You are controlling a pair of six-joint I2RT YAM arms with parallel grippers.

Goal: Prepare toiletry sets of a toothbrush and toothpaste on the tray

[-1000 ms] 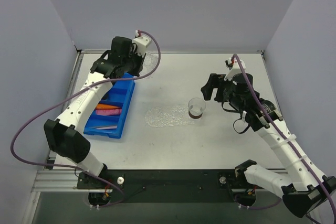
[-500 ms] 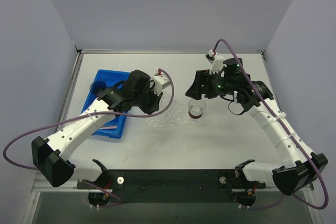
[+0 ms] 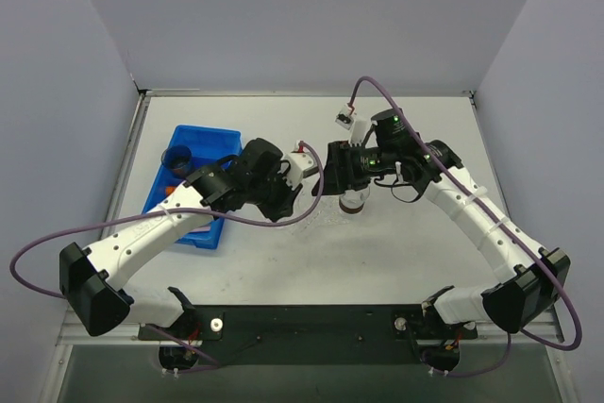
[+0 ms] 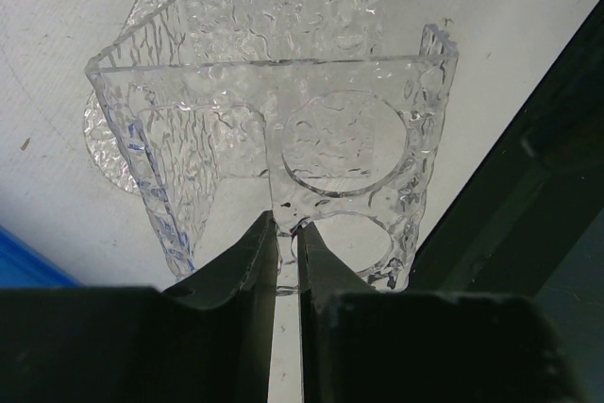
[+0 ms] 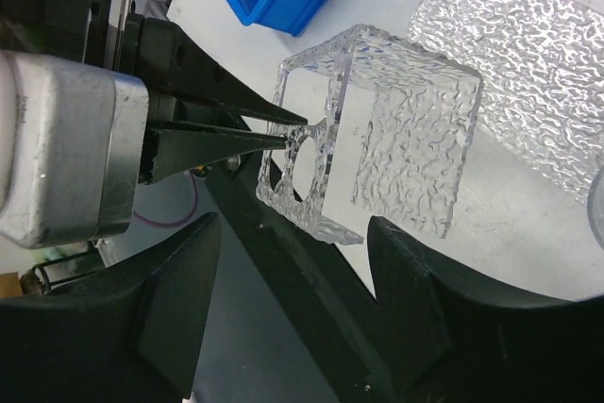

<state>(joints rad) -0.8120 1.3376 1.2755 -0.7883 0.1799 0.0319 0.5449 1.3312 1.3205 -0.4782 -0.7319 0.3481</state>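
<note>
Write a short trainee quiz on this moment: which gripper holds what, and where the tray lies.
1. True or false: the left gripper is shut on the holed panel of the clear holder.
2. Pick one. The right gripper is: A) shut on the cup; B) open, close to the clear holder; C) inside the blue bin.
3. Fill in: the tray lies flat on the ____.

Key: 1 true. 2 B. 3 table.
</note>
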